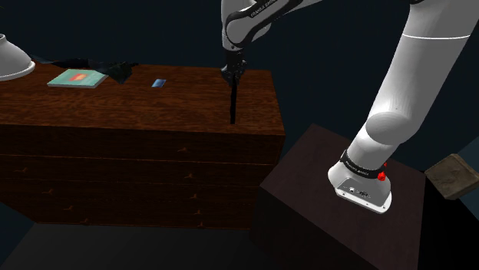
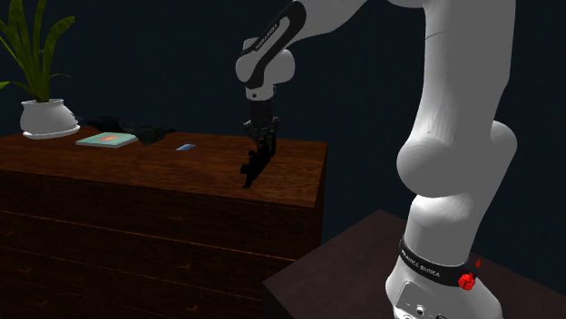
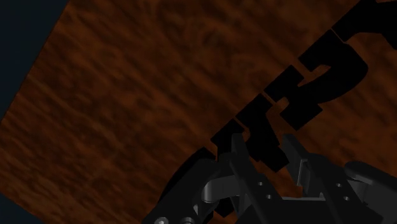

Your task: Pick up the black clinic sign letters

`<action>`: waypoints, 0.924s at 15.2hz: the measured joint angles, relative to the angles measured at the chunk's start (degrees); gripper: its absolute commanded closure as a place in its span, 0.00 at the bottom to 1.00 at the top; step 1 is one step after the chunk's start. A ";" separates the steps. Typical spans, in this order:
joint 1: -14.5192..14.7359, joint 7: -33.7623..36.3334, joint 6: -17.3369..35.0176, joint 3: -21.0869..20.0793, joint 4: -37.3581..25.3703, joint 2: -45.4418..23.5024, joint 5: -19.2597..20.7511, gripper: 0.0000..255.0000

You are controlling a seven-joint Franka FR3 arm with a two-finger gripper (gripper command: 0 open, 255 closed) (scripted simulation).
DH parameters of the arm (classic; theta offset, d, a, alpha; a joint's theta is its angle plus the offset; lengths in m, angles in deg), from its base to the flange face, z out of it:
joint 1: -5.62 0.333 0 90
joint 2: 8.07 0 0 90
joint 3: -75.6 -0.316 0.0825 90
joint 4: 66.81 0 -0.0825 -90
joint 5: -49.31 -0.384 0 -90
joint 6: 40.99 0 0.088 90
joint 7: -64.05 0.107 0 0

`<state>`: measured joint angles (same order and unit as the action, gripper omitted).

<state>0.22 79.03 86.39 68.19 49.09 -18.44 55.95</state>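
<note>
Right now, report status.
Tool shut on letters. Letters lie flat along dresser top. Blue card well aside.

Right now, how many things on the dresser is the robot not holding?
4: a white plant pot at the shoulder view's far left, then a teal book, a dark lump beside it, and a small blue card nearest the tool. More may be hidden.

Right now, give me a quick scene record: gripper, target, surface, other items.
gripper: shut on the black sign letters, over the dresser's end nearest the stand
letters: lying flat in a row along the dresser top, at the gripper's fingers
surface: dark wooden dresser with drawers
other items: green book, small blue card, potted plant toward the far end
</note>
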 measured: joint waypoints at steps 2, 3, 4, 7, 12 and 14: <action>-0.08 -0.16 -0.19 0.03 0.12 0.27 -0.08 1.00; -0.08 -0.20 -0.65 0.01 -0.05 0.54 -0.15 1.00; -0.09 -0.29 -1.17 -0.02 -0.12 0.98 -0.26 1.00; -0.11 -0.59 -3.34 -0.08 -1.37 1.91 -0.56 1.00; -0.17 -1.10 -6.74 -0.13 -3.39 3.32 -0.98 1.00; -0.17 -1.27 -8.16 -0.15 -4.43 3.71 -1.12 1.00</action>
<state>0.05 77.76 78.23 68.04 44.66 -14.73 54.83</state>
